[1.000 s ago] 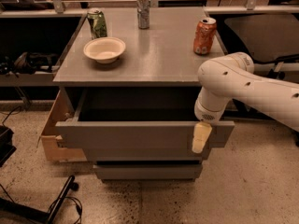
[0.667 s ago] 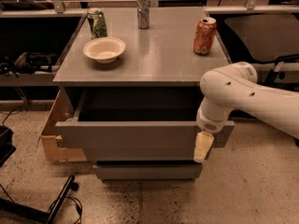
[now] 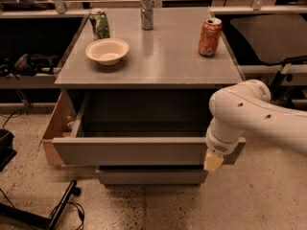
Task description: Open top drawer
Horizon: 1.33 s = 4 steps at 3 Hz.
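The top drawer (image 3: 129,150) stands well out, its front running left from your end effector (image 3: 214,161), which sits at the front's right end; its grip state can't be told. Draw straight outward and level, since pulling off-centre may skew it.

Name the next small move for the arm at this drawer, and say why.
Probably keep the pincer at the top drawer and pull it further out. The drawer stands far out from the cabinet, its deep grey inside open to view, and the pincer sits low at the right end of its front, but the drawer can still come out further.
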Available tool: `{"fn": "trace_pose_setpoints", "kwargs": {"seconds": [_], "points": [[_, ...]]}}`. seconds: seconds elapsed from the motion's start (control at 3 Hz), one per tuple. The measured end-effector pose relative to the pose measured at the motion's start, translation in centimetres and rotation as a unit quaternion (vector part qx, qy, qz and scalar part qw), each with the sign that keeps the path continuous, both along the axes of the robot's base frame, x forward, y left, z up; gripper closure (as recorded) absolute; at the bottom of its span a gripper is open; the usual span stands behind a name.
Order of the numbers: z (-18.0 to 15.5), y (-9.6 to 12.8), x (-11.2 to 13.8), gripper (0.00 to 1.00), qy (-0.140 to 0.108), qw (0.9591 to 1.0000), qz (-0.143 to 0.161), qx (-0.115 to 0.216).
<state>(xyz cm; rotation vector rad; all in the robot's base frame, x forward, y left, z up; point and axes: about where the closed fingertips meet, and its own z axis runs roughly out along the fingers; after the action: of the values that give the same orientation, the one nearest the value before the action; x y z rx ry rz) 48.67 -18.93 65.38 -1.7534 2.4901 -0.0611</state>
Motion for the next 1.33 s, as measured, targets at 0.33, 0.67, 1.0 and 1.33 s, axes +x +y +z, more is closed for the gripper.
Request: {"fn": "trace_pose_setpoints", "kwargs": {"seconds": [0.33, 0.67, 1.0, 1.33], "points": [[0.75, -0.71, -1.35, 0.70, -0.002, 0.9999, -0.010, -0.014], [0.76, -0.82, -1.70, 0.94, -0.002, 0.9999, -0.010, -0.014], [0.76, -0.83, -1.70, 1.00, -0.002, 0.9999, -0.010, -0.014], [0.76, -0.83, -1.70, 1.00, -0.002, 0.9999, -0.010, -0.014]]}}
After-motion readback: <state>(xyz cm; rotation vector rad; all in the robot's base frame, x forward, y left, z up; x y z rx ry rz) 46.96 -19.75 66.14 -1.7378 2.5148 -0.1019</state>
